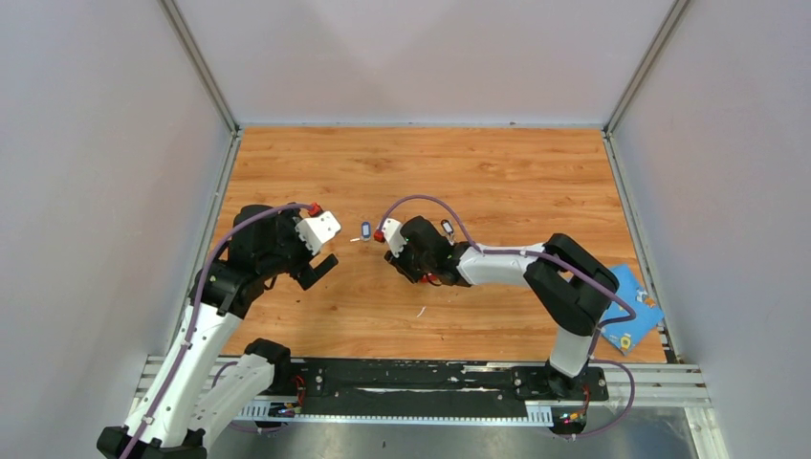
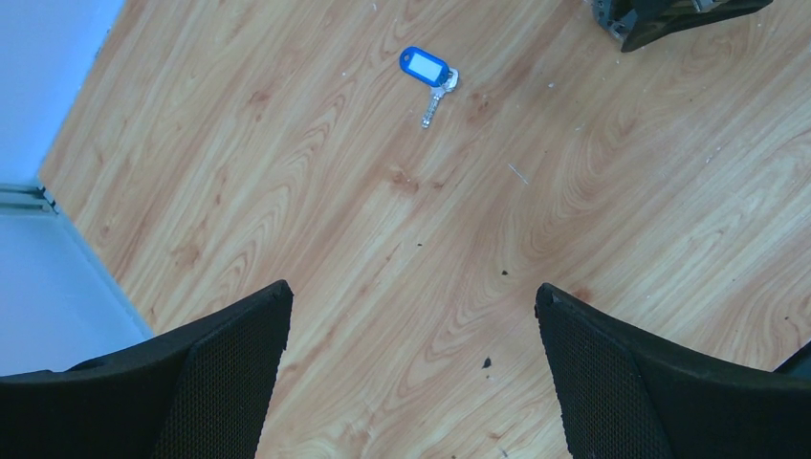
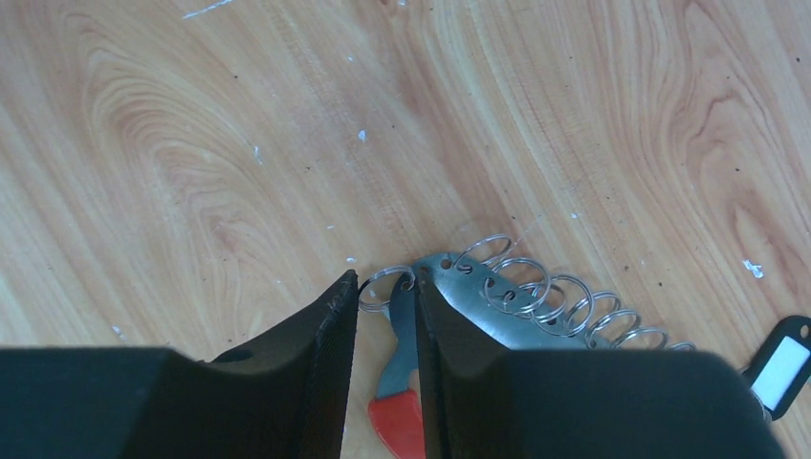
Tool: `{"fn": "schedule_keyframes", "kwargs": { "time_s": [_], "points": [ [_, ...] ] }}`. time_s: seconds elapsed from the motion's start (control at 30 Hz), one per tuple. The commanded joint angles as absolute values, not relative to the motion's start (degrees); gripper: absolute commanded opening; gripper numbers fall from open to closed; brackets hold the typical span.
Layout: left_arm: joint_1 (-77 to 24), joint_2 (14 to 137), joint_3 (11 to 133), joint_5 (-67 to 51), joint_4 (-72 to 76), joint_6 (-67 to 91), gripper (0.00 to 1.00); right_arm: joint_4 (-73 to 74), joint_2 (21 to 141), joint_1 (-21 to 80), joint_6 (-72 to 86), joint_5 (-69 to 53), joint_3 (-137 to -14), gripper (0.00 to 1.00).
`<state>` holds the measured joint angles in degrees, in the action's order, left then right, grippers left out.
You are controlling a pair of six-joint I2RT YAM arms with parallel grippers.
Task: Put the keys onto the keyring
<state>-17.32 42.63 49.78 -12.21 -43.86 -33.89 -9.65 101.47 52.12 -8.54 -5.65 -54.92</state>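
Keys lie loose on the table (image 1: pixel 430 163), neither one on the keyring (image 3: pixel 516 292). Starting at the left edge, your left gripper (image 2: pixel 413 301) hangs above bare wood with its fingers spread wide and nothing between them. Just right of it, near the table's centre, you'll see the blue-headed key (image 2: pixel 427 72) lying flat and alone. Next comes your right gripper (image 3: pixel 387 282), low over the wood, its fingers drawn narrow around the keyring's end ring and grey strip. You cannot tell whether they actually pinch it. The black-headed key (image 1: pixel 447 227) lies just beyond that wrist, toward the far edge. A blue cloth (image 1: pixel 626 311) sits at the near right corner.
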Motion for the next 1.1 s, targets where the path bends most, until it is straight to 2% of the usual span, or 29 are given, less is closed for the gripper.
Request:
{"fn": "schedule_keyframes", "kwargs": {
  "time_s": [0.0, 0.27, 0.37, 0.47, 0.5, 0.9, 1.07],
  "points": [
    [-17.0, 42.1, 50.3, -11.1, -44.7, -33.8, 1.00, -11.4, 103.4, 52.7, -8.1, -3.1, -55.4, 0.31],
    [-17.0, 40.8, 50.5, -10.9, -45.1, -34.8, 1.00, -11.6, 105.1, 53.0, -7.4, -2.5, -54.8, 0.32],
    [-17.0, 40.9, 50.5, -10.8, -45.2, -34.7, 1.00, -12.0, 105.0, 53.0, -7.4, -1.6, -54.6, 0.22],
    [-17.0, 40.9, 50.4, -10.7, -45.3, -34.7, 1.00, -13.2, 104.0, 53.1, -7.4, -1.2, -54.0, 0.02],
    [-17.0, 40.8, 50.3, -10.7, -45.4, -34.7, 1.00, -13.5, 103.2, 53.1, -7.4, -1.4, -53.7, 0.01],
    [-17.0, 36.7, 46.8, -16.2, -45.4, -38.7, 0.99, -15.6, 93.3, 53.0, -5.3, -7.7, -50.4, 0.00],
    [-17.0, 31.6, 44.1, -23.1, -45.4, -43.6, 0.99, -16.4, 87.2, 52.9, -2.8, -11.2, -48.6, 0.00]
  ]
}}
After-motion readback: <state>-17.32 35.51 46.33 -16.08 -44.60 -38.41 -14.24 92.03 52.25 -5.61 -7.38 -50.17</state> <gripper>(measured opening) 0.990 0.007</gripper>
